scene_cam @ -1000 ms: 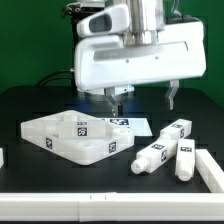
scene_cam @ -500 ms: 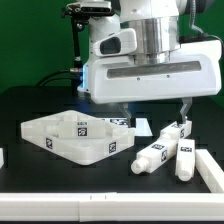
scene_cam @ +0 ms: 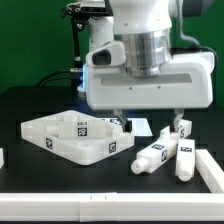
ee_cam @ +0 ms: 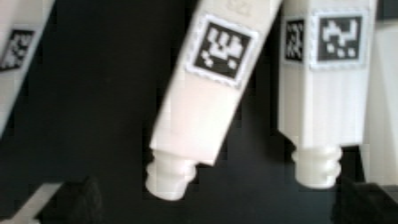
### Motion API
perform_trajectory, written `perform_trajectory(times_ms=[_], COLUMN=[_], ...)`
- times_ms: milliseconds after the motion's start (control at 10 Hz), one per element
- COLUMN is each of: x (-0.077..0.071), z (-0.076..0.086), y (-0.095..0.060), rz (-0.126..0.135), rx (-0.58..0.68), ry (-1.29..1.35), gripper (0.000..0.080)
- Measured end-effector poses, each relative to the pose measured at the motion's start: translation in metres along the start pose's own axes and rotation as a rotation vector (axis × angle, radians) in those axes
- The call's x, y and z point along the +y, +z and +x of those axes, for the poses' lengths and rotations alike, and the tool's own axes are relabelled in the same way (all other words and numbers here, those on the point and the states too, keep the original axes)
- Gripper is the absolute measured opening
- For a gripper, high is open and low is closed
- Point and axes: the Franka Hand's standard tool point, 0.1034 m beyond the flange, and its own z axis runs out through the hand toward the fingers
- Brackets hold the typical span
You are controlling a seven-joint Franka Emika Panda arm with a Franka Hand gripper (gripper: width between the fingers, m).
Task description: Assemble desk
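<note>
The desk's white rimmed panel (scene_cam: 72, 138) lies flat on the black table at the exterior view's left. Three short white tagged legs lie to its right: one (scene_cam: 152, 155) nearest the panel, one (scene_cam: 176, 130) behind it, one (scene_cam: 186, 160) furthest right. My gripper (scene_cam: 149, 120) hangs open and empty just above the legs. In the wrist view two legs (ee_cam: 205, 90) (ee_cam: 324, 85) lie side by side between my dark fingertips (ee_cam: 71, 205), pegs toward the gripper (ee_cam: 228, 212). The panel's tagged side shows at the edge.
The marker board (scene_cam: 138, 125) lies behind the panel, partly hidden by my hand. A white rail (scene_cam: 100, 206) runs along the table's front and up the exterior view's right side (scene_cam: 210, 170). A small white piece (scene_cam: 2, 157) sits at the left edge.
My arm has come down to just above the legs. The gripper stays open. Panel and legs have not moved.
</note>
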Motion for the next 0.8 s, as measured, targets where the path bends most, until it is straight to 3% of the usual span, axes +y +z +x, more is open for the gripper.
perform_trajectory(times_ms=[100, 400, 600, 800], x=[0.003, 0.005, 0.018, 0.021], z=[-0.003, -0.003, -0.008, -0.011], y=[0.008, 0.010, 0.029, 0.038], rz=[-0.004, -0.005, -0.018, -0.025], rx=[0.010, 0.003, -0.031, -0.045], ry=[-0.016, -0.009, 0.022, 0.037], gripper=[0.0649, 0.0649, 0.0649, 0.0649])
